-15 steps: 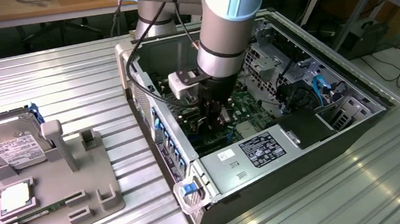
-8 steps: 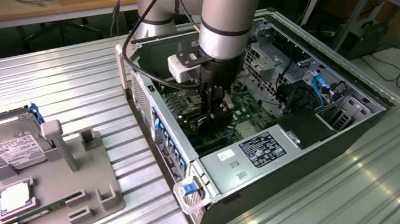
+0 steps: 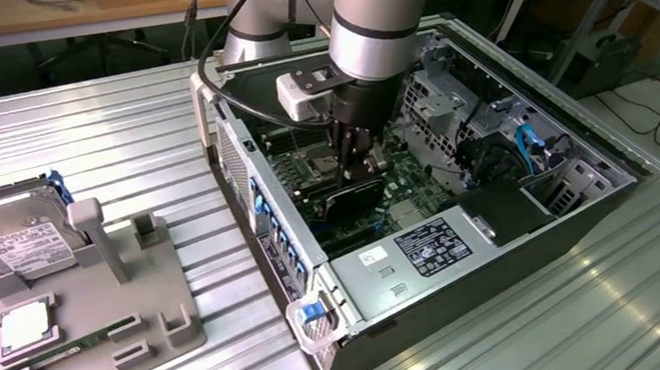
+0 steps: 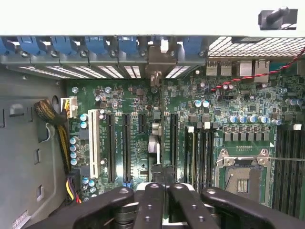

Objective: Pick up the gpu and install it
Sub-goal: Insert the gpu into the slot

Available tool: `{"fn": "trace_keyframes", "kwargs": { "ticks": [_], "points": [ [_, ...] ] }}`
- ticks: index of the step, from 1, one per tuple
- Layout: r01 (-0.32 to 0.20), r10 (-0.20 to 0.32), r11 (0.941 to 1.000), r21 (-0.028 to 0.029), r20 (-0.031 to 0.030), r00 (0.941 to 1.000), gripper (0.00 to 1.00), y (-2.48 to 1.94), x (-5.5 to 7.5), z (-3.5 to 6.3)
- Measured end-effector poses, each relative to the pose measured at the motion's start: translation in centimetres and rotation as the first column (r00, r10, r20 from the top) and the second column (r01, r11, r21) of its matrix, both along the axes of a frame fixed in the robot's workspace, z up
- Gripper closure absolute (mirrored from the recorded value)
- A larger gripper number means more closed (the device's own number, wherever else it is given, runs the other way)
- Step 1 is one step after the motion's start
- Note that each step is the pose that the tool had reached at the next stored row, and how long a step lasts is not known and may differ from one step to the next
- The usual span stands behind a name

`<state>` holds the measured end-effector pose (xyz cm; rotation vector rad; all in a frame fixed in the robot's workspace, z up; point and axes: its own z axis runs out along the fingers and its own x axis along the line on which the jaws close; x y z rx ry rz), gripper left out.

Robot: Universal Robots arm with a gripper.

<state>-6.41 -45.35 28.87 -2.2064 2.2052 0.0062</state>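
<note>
The gpu, a thin dark card, stands on edge over the green motherboard inside the open computer case. My gripper reaches straight down into the case, with its fingertips at the card's upper edge. In the wrist view the gpu runs edge-on between the long black expansion slots. Its pale bracket lies at the case's rear wall among the blue slot clips. The black fingers of my gripper sit pressed together on the card's near end. I cannot tell whether they pinch it.
Left of the case stands a grey fixture with a hard drive, a processor and a green memory stick. An empty processor socket and a yellow-black cable bundle lie near the card, and blue cables at the far side of the case.
</note>
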Motion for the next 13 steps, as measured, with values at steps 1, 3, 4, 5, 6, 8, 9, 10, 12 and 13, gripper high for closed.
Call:
{"fn": "trace_keyframes", "kwargs": {
  "ticks": [1, 3, 4, 5, 6, 8, 9, 10, 12, 13],
  "points": [
    [0.0, 0.0, 1.0, 0.0, 0.0, 1.0, 0.89, 0.0, 0.0, 0.0],
    [0.0, 0.0, 1.0, 0.0, 0.0, 1.0, 0.89, 0.0, 0.0, 0.0],
    [0.0, 0.0, 1.0, 0.0, 0.0, 1.0, 0.89, 0.0, 0.0, 0.0],
    [0.0, 0.0, 1.0, 0.0, 0.0, 1.0, 0.89, 0.0, 0.0, 0.0],
    [0.0, 0.0, 1.0, 0.0, 0.0, 1.0, 0.89, 0.0, 0.0, 0.0],
    [0.0, 0.0, 1.0, 0.0, 0.0, 1.0, 0.89, 0.0, 0.0, 0.0],
    [0.0, 0.0, 1.0, -0.0001, -0.0001, 1.0, 0.89, 0.0, 0.0, 0.0],
    [0.0, 0.0, 1.0, 0.0, 0.0, 1.0, 0.89, 0.0, 0.0, 0.0],
    [0.0, 0.0, 1.0, -0.0001, -0.0001, 1.0, 0.89, 0.0, 0.0, 0.0],
    [0.0, 0.0, 1.0, 0.0, 0.0, 1.0, 0.89, 0.0, 0.0, 0.0]
  ]
}}
